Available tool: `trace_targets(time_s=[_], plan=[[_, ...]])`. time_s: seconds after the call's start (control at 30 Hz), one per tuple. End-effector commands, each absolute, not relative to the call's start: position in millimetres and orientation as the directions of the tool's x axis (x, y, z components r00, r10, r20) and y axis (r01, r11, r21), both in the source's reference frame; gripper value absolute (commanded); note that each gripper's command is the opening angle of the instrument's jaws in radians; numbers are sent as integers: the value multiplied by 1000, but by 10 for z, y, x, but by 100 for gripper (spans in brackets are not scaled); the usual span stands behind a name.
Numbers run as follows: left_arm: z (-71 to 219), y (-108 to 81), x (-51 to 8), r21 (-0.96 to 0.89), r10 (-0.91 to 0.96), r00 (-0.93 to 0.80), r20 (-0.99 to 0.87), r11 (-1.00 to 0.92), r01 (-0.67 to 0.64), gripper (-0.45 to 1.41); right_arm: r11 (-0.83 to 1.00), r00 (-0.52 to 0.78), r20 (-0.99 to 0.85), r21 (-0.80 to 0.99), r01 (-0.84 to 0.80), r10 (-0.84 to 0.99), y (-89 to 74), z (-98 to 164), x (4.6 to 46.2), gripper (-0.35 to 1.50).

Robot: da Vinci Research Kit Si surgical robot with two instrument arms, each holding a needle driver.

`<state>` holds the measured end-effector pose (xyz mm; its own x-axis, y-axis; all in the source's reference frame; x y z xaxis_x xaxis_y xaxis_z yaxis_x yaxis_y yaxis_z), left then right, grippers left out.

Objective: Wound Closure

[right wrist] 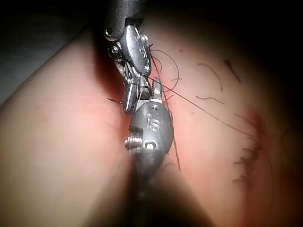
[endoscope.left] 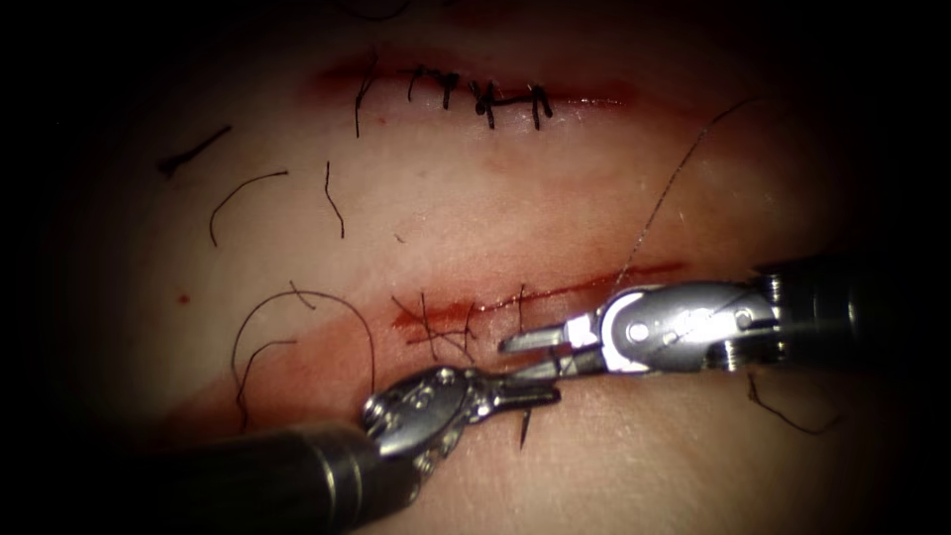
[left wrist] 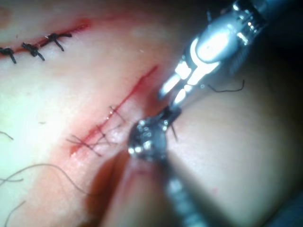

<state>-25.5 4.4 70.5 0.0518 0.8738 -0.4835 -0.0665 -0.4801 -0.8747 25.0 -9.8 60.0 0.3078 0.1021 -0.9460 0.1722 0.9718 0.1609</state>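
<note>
The right tool [endoscope.left: 535,355] comes in from the right with its jaws parted, 1 jaw lying along the near edge of the cut [endoscope.left: 555,293], the other lower and meeting the tip of the left tool [endoscope.left: 540,394]. The left tool reaches up from the near left, jaws closed to a narrow point; whether they pinch anything there I cannot tell. The 2 tips sit touching or just apart, on the near side of the cut, left tool nearer to us, right tool just beyond it. A needle's dark point can be made out below the left tool's jaws. A fine thread [endoscope.left: 674,183] runs from beside the right tool's wrist up and away to the far right. Stitches [endoscope.left: 436,327] cross the cut's left end; the tissue [endoscope.left: 475,208] carries a second, closed row [endoscope.left: 485,97] farther off and loose cut ends [endoscope.left: 248,193] on the left.
</note>
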Motion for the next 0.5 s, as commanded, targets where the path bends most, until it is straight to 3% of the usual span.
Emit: trace_targets(time_s=[0.03, 0.1, 0.13, 0.5], plan=[[708, 43, -258, -885, 881, 80, -465, -463, -49, -45, 975, 295, -949, 162, 150, 112, -105, 602, 256, 46], [706, 45, -256, -893, 888, 100, -449, -448, -38, -45, 979, 301, -946, 165, 116, 124, -105, 601, 256, 73], [706, 45, -256, -896, 890, 108, -444, -443, -31, -45, 981, 304, -945, 162, 104, 124, -105, 601, 256, 78], [703, 46, -256, -906, 897, 129, -422, -423, -22, -45, 992, 312, -941, 128, -22, 128, -111, 601, 249, 76]])
